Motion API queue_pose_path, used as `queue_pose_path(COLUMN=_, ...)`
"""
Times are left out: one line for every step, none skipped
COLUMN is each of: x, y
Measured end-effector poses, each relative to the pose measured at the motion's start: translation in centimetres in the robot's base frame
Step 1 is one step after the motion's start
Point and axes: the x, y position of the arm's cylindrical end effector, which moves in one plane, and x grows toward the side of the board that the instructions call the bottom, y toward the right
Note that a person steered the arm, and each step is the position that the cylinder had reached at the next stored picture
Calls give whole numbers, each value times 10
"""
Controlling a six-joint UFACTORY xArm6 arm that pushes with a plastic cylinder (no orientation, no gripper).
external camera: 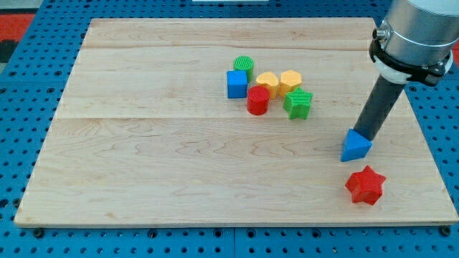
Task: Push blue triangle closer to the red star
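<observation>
1. Tool: plain dark rod, no jaws, so nothing clenched or released; my tip (pixel 362 134) sits at the top edge of the blue triangle (pixel 356 147), apparently touching it.
2. Rod body slants up toward the view's top-right from the blue triangle, into a grey housing at the frame corner.
3. Blue triangle lies on the wooden tabletop (pixel 179 165), view's right side.
4. Red star (pixel 365 185) is just below the blue triangle and slightly to the view's right; near, small gap, not touching.
5. Cluster well apart, up and to the view's left of the blue triangle: blue cube (pixel 237 84), green cylinder (pixel 244 67), red cylinder (pixel 258 100), yellow heart-ish block (pixel 267 83), yellow hexagon (pixel 290 81), green star (pixel 297 104).
6. Cluster blocks are packed close; can't tell which actually touch.
</observation>
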Motion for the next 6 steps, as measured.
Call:
queue_pose_path(x=-10, y=-7)
queue_pose_path(x=0, y=-9)
queue_pose_path(x=5, y=-16)
queue_pose_path(x=6, y=-17)
queue_pose_path(x=22, y=-17)
queue_pose_path(x=17, y=-16)
